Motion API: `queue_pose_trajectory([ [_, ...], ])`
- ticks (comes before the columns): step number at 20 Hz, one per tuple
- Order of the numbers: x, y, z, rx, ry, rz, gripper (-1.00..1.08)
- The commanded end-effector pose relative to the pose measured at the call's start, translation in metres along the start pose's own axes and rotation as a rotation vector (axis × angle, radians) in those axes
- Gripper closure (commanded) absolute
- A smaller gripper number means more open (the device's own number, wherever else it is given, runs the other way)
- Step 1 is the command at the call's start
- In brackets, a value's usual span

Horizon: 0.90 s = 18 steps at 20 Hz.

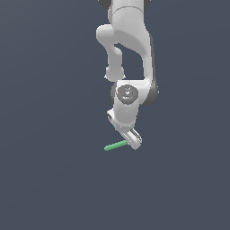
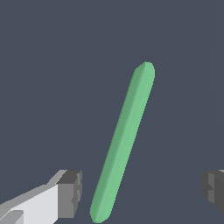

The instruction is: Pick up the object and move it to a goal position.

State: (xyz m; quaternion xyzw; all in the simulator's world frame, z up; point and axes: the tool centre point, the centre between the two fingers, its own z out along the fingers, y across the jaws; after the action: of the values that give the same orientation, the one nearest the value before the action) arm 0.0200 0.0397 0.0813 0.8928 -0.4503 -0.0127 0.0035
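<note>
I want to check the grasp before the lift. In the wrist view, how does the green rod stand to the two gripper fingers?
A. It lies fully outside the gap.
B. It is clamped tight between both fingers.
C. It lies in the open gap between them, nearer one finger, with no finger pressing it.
C: in the wrist view the green rod sits between the fingers, with open space on both sides, so the gripper is open.

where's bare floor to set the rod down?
Nearly everywhere: the plain dark grey floor is bare on both exterior-view sides of the arm. Only crowded patch is under the open pincer, where the thin green rod lies between its fingers.
</note>
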Motion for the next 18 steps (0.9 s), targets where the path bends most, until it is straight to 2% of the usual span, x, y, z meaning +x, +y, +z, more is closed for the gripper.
queue_pose_trajectory([
  [1,0.002,-0.002,0.004,0.004,0.004,0.072,-0.92],
  [9,0.007,-0.005,0.014,0.015,0.012,0.237,-0.92],
  [18,0.009,-0.007,0.018,0.02,0.017,0.31,-0.92],
])
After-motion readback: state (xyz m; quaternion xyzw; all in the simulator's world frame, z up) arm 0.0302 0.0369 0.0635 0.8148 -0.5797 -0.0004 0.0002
